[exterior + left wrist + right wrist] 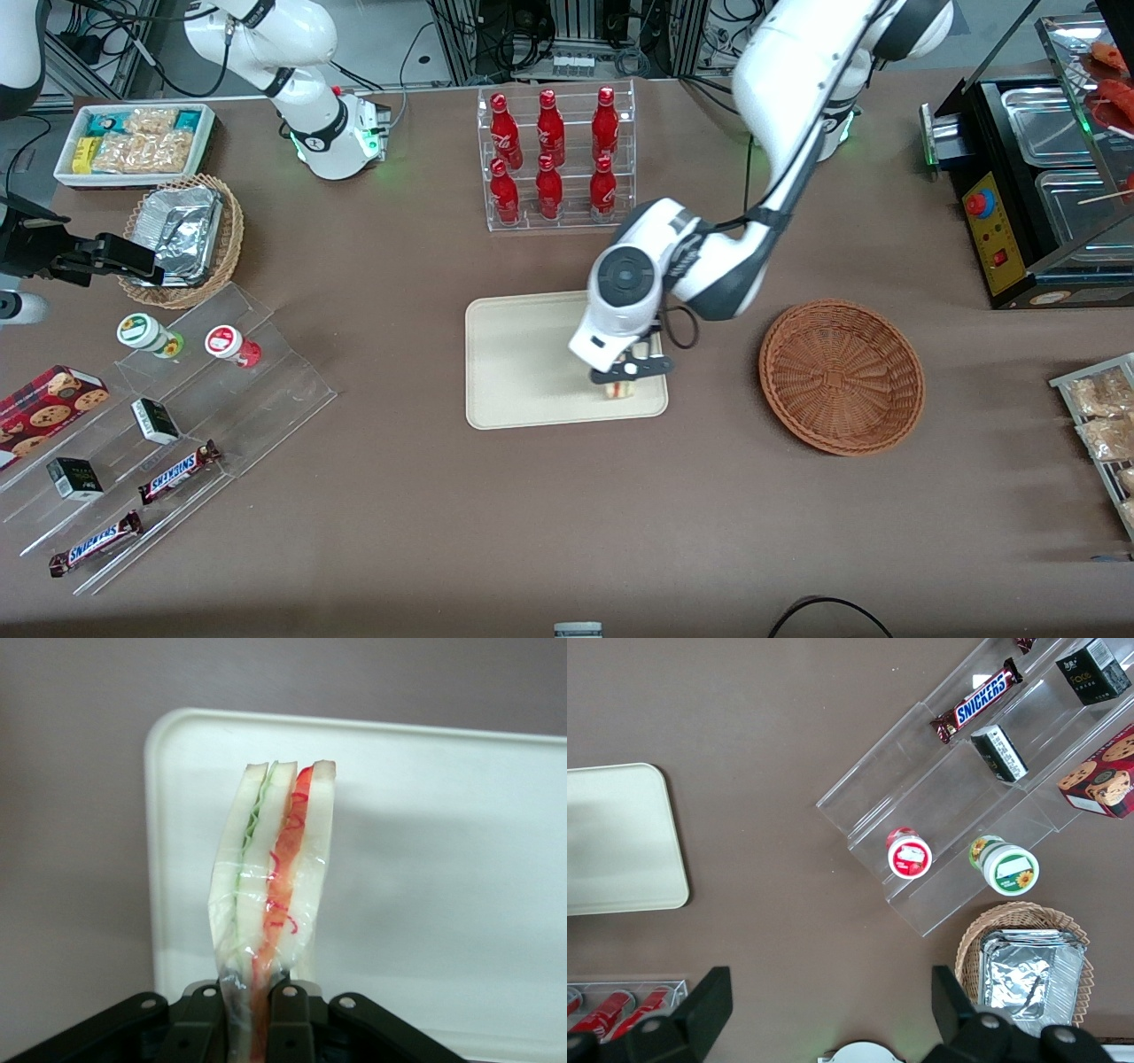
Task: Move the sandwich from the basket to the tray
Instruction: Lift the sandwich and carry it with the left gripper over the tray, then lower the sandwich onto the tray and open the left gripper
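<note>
Sweeping across the front view from the parked arm's end of the surface, I first reach the tray (523, 363), lying near the middle, nearer to the front camera than the bottle rack (558, 159). My gripper (627, 376) hangs over the tray's corner that is nearest the front camera and toward the working arm's end, and it is clamped on the sandwich (622, 387). In the wrist view the two fingers (288, 1014) pinch the wrapped wedge at one end, so the sandwich (275, 895) stands on edge with its green and red filling lines running away from the gripper (246, 1019), and the tray (443, 859) lies pale beneath it. Whether the sandwich already touches the tray I cannot tell. Farther toward the working arm's end sits the basket (842, 377), well apart from the tray and with nothing in it.

I judge the carry still under way and the placing step yet to come. Next I need to lower until the wedge rests on the tray, part the fingers, and lift straight up. The drop point is farther in, about midway across the tray, away from that corner; released on edge, the wedge may tip over.
</note>
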